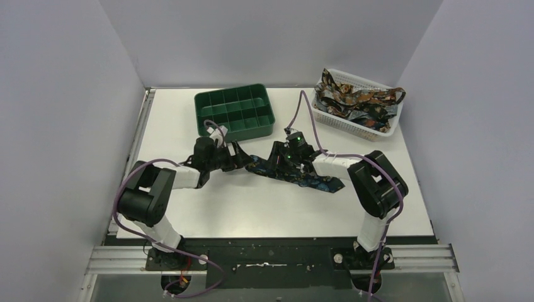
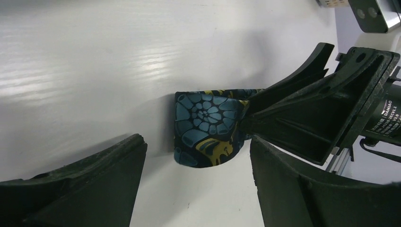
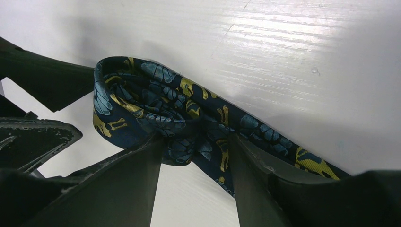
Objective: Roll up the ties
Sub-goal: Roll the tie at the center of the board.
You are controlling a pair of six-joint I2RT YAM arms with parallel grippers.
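One dark blue tie [image 1: 315,180] with blue and yellow patterns lies across the table's middle, its wide end toward the right arm. Its left end is folded over into a loop [image 3: 137,101]. My right gripper [image 3: 195,142] is shut on the bunched fabric just behind that loop, and both fingers touch cloth. My left gripper [image 2: 196,144] stands open, with the looped end [image 2: 205,130] just inside its fingertips and touching neither. In the top view the left gripper [image 1: 238,157] and the right gripper [image 1: 276,158] face each other over the tie. More ties [image 1: 352,100] are heaped in the basket.
A green compartment tray [image 1: 242,132] stands just behind the left gripper. The white mesh basket [image 1: 352,129] sits at the back right. White walls close in the table on three sides.
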